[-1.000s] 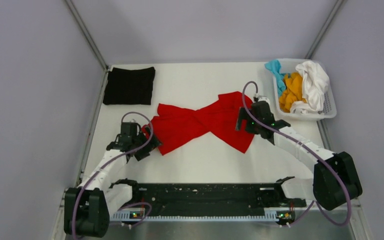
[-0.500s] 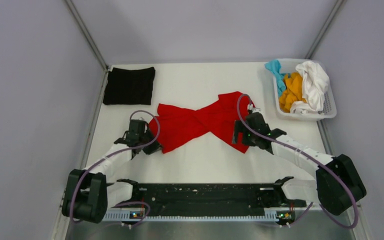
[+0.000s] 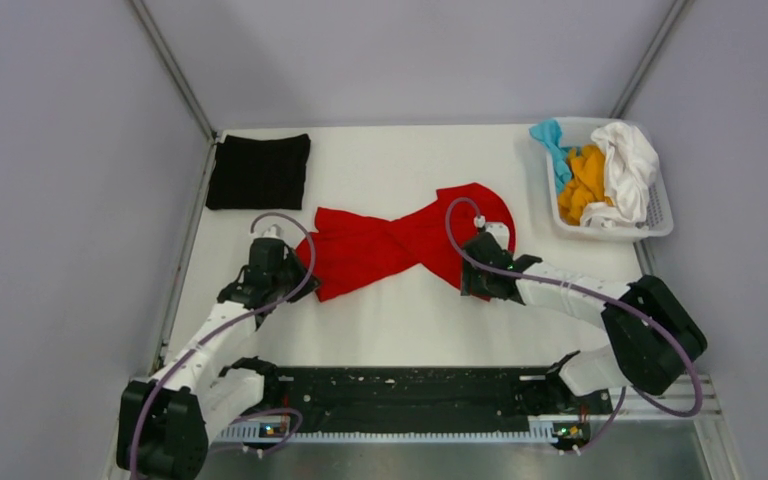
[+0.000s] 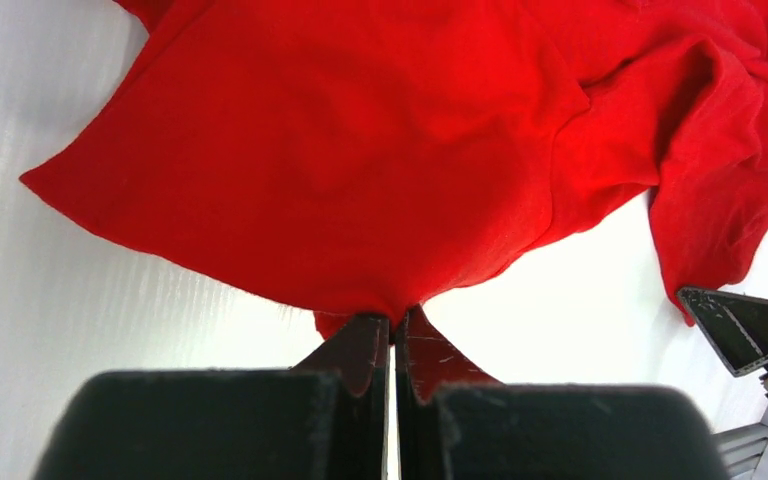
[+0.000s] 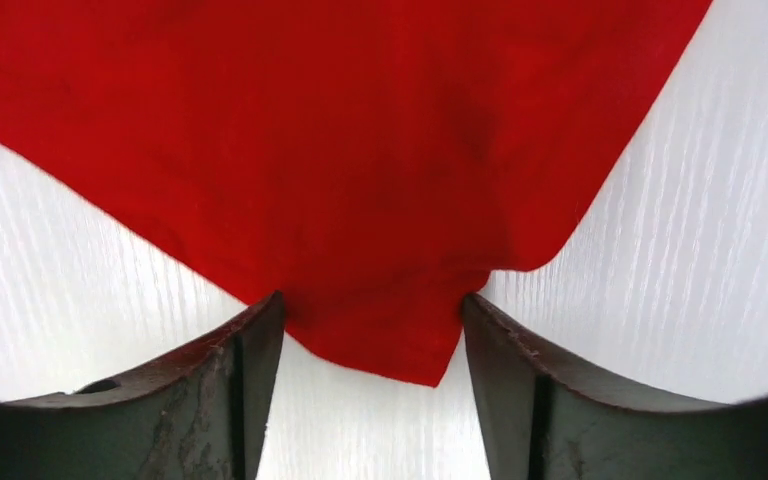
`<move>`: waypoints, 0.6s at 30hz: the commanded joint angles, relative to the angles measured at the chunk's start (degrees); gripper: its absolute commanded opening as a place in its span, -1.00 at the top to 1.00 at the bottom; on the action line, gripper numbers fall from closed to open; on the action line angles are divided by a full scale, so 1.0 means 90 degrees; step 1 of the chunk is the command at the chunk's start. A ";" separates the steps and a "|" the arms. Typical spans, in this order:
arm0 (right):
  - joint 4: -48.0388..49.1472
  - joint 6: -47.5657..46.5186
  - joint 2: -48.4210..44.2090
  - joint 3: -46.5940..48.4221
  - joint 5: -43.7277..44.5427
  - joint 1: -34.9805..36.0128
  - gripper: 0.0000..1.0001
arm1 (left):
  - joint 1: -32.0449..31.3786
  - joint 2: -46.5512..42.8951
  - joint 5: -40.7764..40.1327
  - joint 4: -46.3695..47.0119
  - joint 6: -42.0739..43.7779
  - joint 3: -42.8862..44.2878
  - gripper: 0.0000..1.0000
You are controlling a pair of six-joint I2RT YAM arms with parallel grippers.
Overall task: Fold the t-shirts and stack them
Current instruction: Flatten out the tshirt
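Note:
The bright red t-shirt (image 3: 390, 245) lies twisted in the middle of the white table. My left gripper (image 3: 295, 282) is at its near left edge. In the left wrist view this gripper (image 4: 397, 318) is shut on a pinch of the red cloth (image 4: 360, 150). My right gripper (image 3: 468, 280) is at the shirt's near right corner. In the right wrist view its jaws (image 5: 370, 305) stand apart on either side of the red corner (image 5: 390, 340), touching the cloth's edges. A folded black t-shirt (image 3: 258, 170) lies at the far left.
A white slotted basket (image 3: 664, 226) at the far right holds a white t-shirt (image 3: 628, 165), an orange one (image 3: 585, 182) and a teal one (image 3: 550, 140). Grey walls stand on the left, back and right. A black rail (image 3: 400, 392) runs along the near edge.
The left gripper rose a little at the shirt's edge and shut on it. The right gripper came down to the near corner, its jaws narrowing around the cloth.

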 commanded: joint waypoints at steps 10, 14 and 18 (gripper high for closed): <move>-0.0816 0.0403 -0.0259 0.1090 0.2097 0.0272 1.00 | -0.0023 -0.0465 -0.1189 -0.0333 0.0380 0.1464 1.00; -0.0815 -0.0084 -0.1306 0.1827 0.2617 0.0269 1.00 | -0.0023 -0.0933 -0.1672 -0.0481 0.0584 0.2334 1.00; -0.0810 -0.0854 -0.2276 0.2728 0.2893 0.0267 1.00 | -0.0023 -0.1381 -0.2056 -0.0742 0.0826 0.3268 1.00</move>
